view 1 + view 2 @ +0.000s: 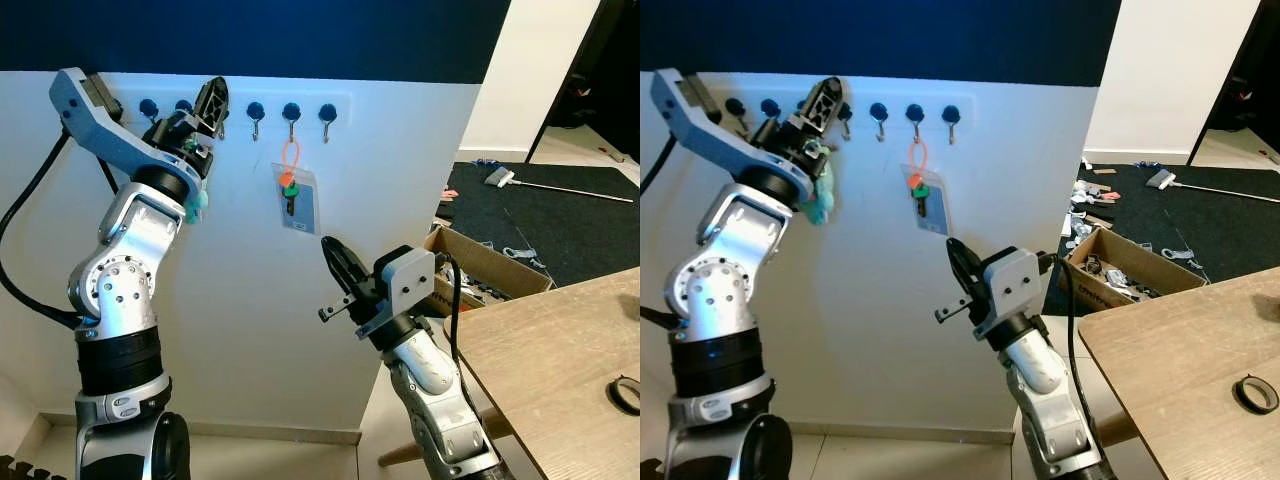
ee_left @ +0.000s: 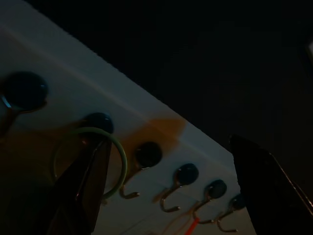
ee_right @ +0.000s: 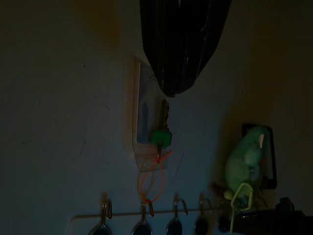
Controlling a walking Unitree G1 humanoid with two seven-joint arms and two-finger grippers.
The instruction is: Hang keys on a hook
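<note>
High on the white wall runs a rail of blue-knobbed hooks (image 1: 255,110). My left gripper (image 1: 213,95) is raised against it, fingers spread open. In the left wrist view a green key ring (image 2: 123,164) loops around one fingertip (image 2: 90,171), right beside a hook knob (image 2: 98,122); I cannot tell if the ring rests on the hook. A green plush fob (image 1: 196,205) dangles below that wrist. Another set, an orange loop with a green key and clear tag (image 1: 297,200), hangs from a hook further right. My right gripper (image 1: 338,262) is shut and empty, held low before the wall.
A wooden table (image 1: 560,360) stands at the right with a black ring (image 1: 625,393) on it. Behind it are an open cardboard box (image 1: 490,265) of clutter and a dark carpet with a mop (image 1: 560,185).
</note>
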